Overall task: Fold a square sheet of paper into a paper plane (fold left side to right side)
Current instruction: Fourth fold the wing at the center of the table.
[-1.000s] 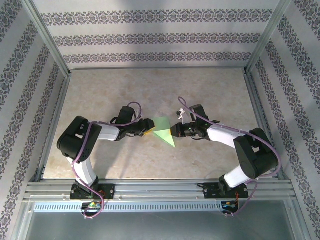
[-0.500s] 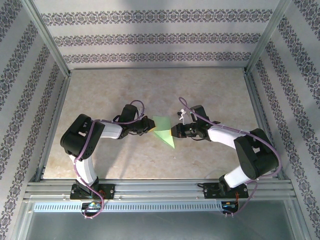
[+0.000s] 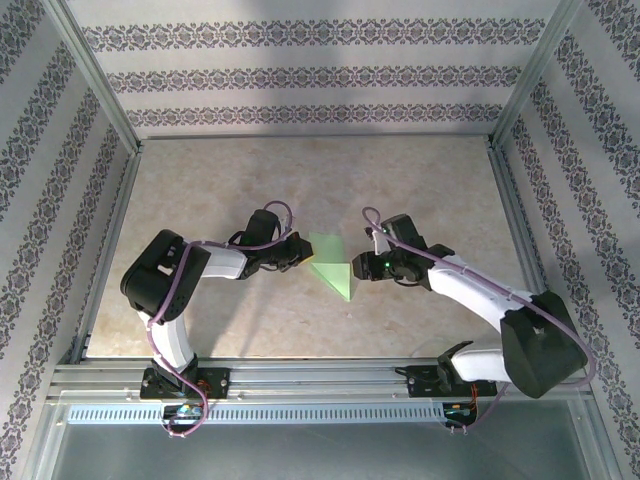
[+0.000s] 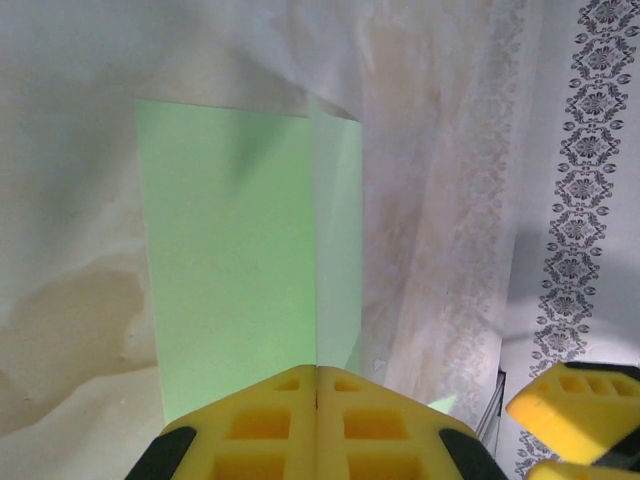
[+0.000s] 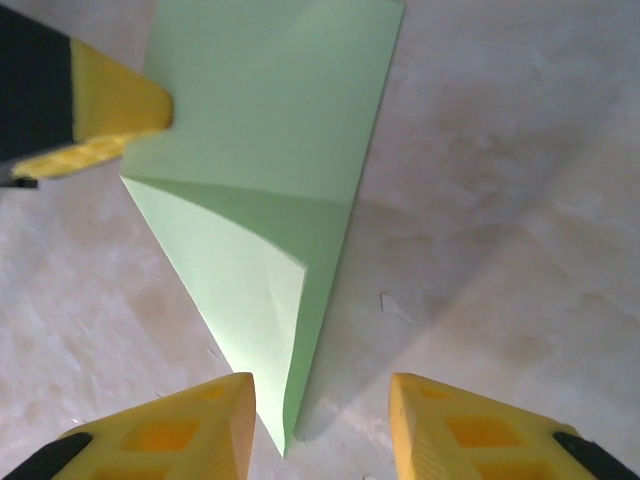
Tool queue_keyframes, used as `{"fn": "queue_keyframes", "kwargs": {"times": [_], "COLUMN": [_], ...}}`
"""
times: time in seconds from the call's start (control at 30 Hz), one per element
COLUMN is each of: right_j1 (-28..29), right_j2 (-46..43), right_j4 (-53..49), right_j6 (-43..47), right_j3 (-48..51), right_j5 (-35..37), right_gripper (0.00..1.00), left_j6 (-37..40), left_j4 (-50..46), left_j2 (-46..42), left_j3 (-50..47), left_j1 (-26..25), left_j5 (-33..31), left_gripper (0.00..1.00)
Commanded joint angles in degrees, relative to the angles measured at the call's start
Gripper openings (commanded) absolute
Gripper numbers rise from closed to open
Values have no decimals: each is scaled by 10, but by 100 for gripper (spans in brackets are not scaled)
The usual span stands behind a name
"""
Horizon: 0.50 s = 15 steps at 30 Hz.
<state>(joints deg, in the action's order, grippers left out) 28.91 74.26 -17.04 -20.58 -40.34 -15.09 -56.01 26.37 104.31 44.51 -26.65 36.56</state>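
Plane part-made: the paper [image 3: 333, 268] is already creased to a point.
It lies mid-surface [image 3: 420, 190] between the arms. The left jaws are clenched on its left edge, and the right jaws are spread astride its tip, not touching. The wing folds likely remain.

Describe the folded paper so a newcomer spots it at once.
On the marbled beige table, look between the left gripper and the right gripper. The paper there is a creased wedge with one sharp near tip, pale green beside their yellow fingers.
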Motion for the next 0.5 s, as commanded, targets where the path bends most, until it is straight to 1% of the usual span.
{"fn": "queue_keyframes", "kwargs": {"times": [0.0,0.17,0.3,0.37,0.47], "right_j1": [42,133,205,231,252], "right_j2": [-20,-17,14,40,78], "right_j4": [-60,-94,-99,-103,-104], "right_j6": [5,-25,-41,-47,-57], "right_j3": [-18,-44,-70,-87,-112], "right_j5": [103,206,271,295,317], "right_gripper": [42,48,53,56,58], "left_j6": [-9,-18,-15,-15,-24], "left_j4": [-8,-14,-33,-35,-29], "left_j2": [-25,-36,-45,-46,-45], "left_j3": [12,15,16,15,11], "left_j1": [-11,-21,-21,-22,-22], "left_j5": [-34,-60,-73,-74,-74], "left_gripper": [2,2,2,2,2]}}
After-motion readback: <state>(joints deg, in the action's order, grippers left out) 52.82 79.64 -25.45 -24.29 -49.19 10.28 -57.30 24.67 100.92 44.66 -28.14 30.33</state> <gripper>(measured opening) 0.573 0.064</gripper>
